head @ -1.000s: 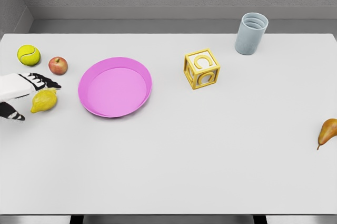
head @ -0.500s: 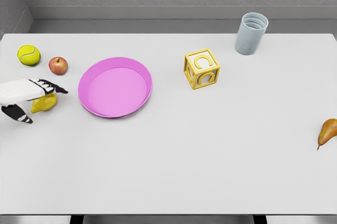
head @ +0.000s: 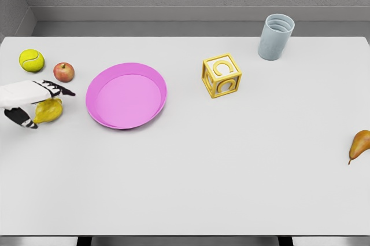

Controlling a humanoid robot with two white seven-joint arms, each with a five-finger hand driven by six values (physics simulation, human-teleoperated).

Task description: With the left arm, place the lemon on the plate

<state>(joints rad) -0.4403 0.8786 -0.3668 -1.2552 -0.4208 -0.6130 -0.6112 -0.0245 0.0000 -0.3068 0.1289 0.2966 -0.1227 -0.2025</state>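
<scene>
The yellow lemon [head: 50, 111] lies on the white table [head: 191, 176] at the far left, a short way left of the pink plate [head: 126, 95]. My left hand [head: 44, 106] comes in from the left edge and sits over the lemon. Its fingers [head: 58, 90] stretch out straight above the lemon's top, and the thumb reaches down at the lemon's left end. The hand is open around the fruit, which still rests on the table. The plate holds nothing. My right arm is out of view.
A red apple [head: 63, 72] and a yellow-green tennis ball [head: 31, 60] lie just behind the hand. A yellow letter block [head: 221, 76] stands right of the plate, a grey cup [head: 276, 37] at the back right, and a pear [head: 359, 143] at the right edge.
My left hand has slid right and dropped over the lemon, and the thumb has come in closer to the lemon's left end. The lemon has barely moved.
</scene>
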